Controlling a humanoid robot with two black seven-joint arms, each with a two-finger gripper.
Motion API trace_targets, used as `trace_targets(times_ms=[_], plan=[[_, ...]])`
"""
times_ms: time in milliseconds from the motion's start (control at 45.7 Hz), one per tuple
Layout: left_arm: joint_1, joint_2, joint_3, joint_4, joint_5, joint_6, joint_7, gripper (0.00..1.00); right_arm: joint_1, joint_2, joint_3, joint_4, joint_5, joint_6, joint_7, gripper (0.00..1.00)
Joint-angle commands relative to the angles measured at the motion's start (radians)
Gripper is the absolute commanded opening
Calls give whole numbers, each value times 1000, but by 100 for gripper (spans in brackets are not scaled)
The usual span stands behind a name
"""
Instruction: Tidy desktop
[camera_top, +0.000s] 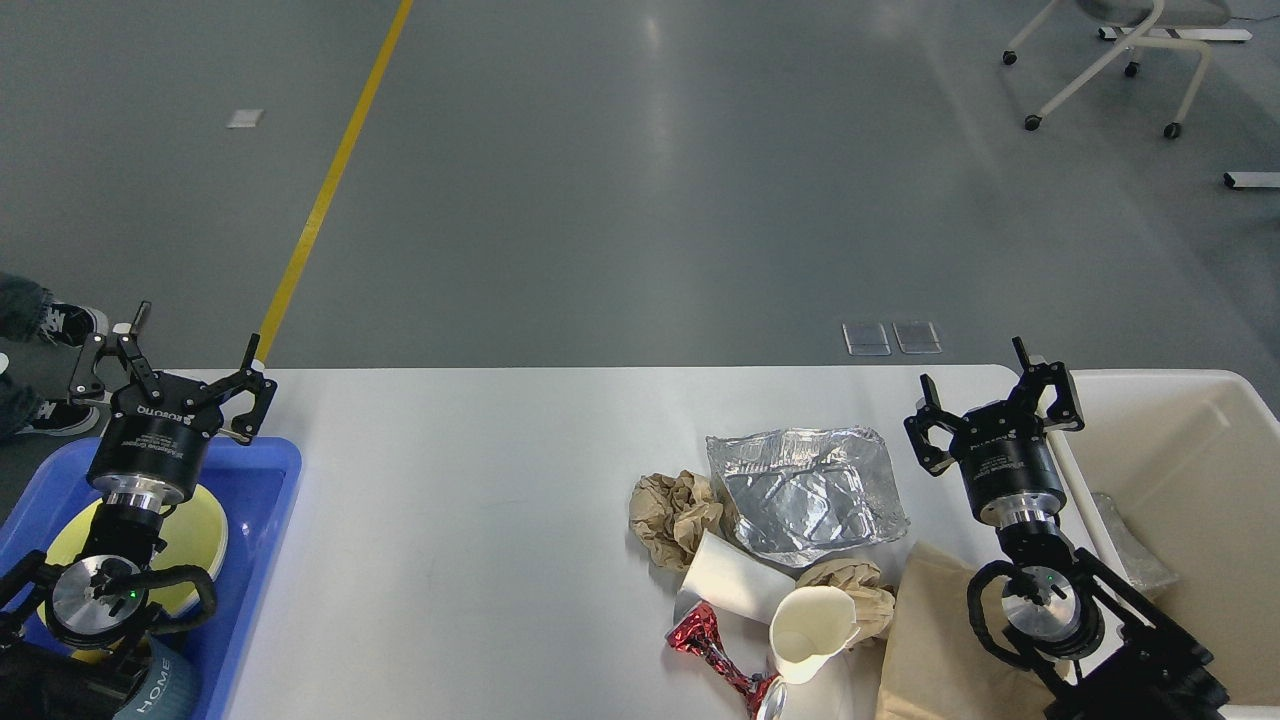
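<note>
The light grey-white desktop fills the lower middle of the head view. Litter lies on its right half: a crumpled silver foil tray, a brown paper wad, a white paper cup on its side, a white paper piece, a red foil wrapper, a second brown wad and a brown paper bag. My left gripper is open and empty above the far end of the blue tray. My right gripper is open and empty, between the foil tray and the bin.
A blue plastic tray at the left holds a yellow plate and a teal cup. A cream-white bin at the right holds a crumpled clear piece. A person's shoes are on the floor at far left.
</note>
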Motion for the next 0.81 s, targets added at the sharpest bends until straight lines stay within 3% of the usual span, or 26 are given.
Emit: trace_targets(times_ms=[0, 350, 503, 787], plan=[[21, -41, 13, 7, 61, 0, -1, 96, 0, 0, 0, 0, 0, -1, 0, 100], [38, -60, -11, 11, 91, -3, -21, 96, 0, 0, 0, -1, -1, -1, 0, 100], [40, -89, -36, 11, 89, -3, -94, 96, 0, 0, 0, -1, -1, -1, 0, 100], [40, -92, -30, 11, 94, -3, -95, 96, 0, 0, 0, 0, 0, -1, 0, 100]])
